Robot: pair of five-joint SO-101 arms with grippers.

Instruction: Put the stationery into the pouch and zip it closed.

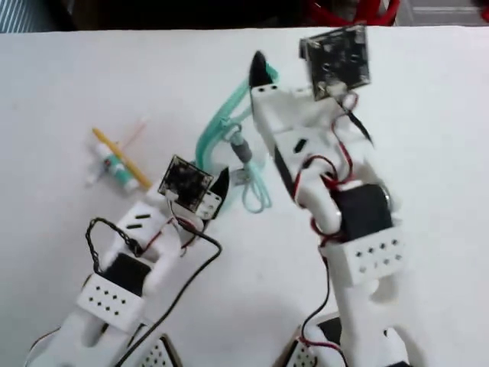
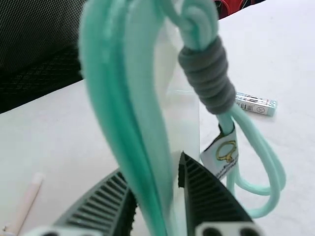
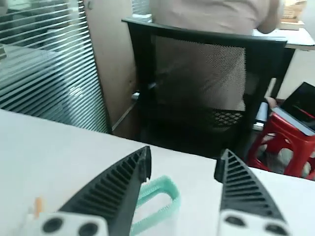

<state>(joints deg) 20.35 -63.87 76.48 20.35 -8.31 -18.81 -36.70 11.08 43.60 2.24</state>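
Note:
The clear pouch (image 1: 218, 126) with a teal rim stands on edge in the middle of the table. Its grey toggle (image 1: 243, 149) and teal cord loop (image 1: 256, 195) hang at the near end. My left gripper (image 1: 220, 187) holds that near end: in the left wrist view its fingers (image 2: 206, 196) are shut on the teal rim (image 2: 142, 147). My right gripper (image 1: 260, 70) is at the pouch's far end, open (image 3: 186, 153), with a teal corner (image 3: 160, 194) low between its fingers. A yellow pencil (image 1: 118, 157), a pink pen (image 1: 134, 130) and a small white-and-teal item (image 1: 113, 168) lie to the left.
A small white-and-teal box (image 2: 256, 104) lies on the table beyond the cord loop. A black mesh chair (image 3: 206, 83) and a red stool (image 3: 290, 137) stand past the table's far edge. Open white tabletop (image 1: 435, 138) lies to the right of the arms.

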